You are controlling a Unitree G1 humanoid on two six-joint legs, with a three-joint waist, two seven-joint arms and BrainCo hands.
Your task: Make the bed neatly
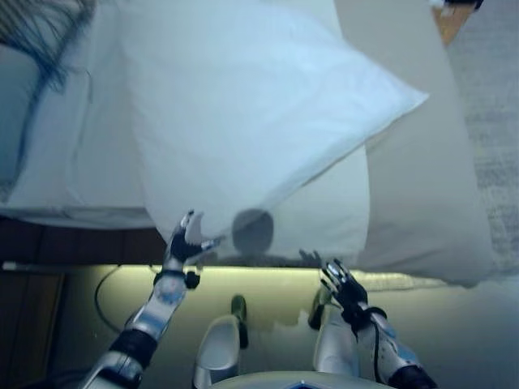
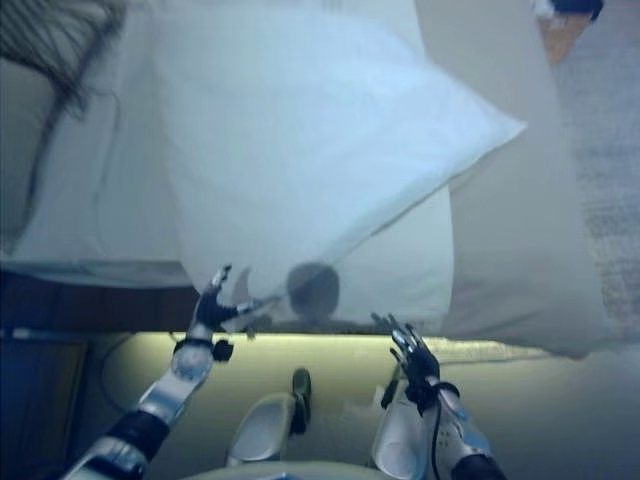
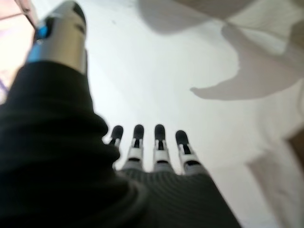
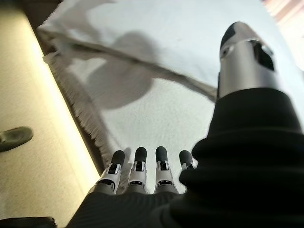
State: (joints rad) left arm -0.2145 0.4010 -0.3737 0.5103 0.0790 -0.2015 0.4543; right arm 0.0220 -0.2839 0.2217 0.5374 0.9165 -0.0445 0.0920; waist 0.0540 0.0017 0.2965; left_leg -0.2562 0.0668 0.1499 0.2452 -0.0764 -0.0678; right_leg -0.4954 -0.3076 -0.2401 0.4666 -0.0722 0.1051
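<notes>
A large white pillow [image 1: 243, 105] lies aslant on the bed, its near corner at the bed's front edge. Under it is a white sheet [image 1: 332, 215]. A pale grey blanket [image 1: 422, 178] covers the bed's right side. My left hand [image 1: 183, 240] is open, fingers spread, at the pillow's near corner; in the left wrist view its straight fingers [image 3: 159, 142] point over white cloth and hold nothing. My right hand [image 1: 341, 285] is open and empty just before the bed's front edge. In the right wrist view its straight fingers [image 4: 138, 167] point at the sheet and the pillow [image 4: 166, 33].
A dark patterned cloth [image 1: 36, 36] lies at the bed's far left. A lit strip [image 1: 259, 272] runs under the bed's front edge. The blanket's fringed edge [image 4: 88, 126] hangs there. Grey carpet [image 1: 495, 121] lies to the right of the bed.
</notes>
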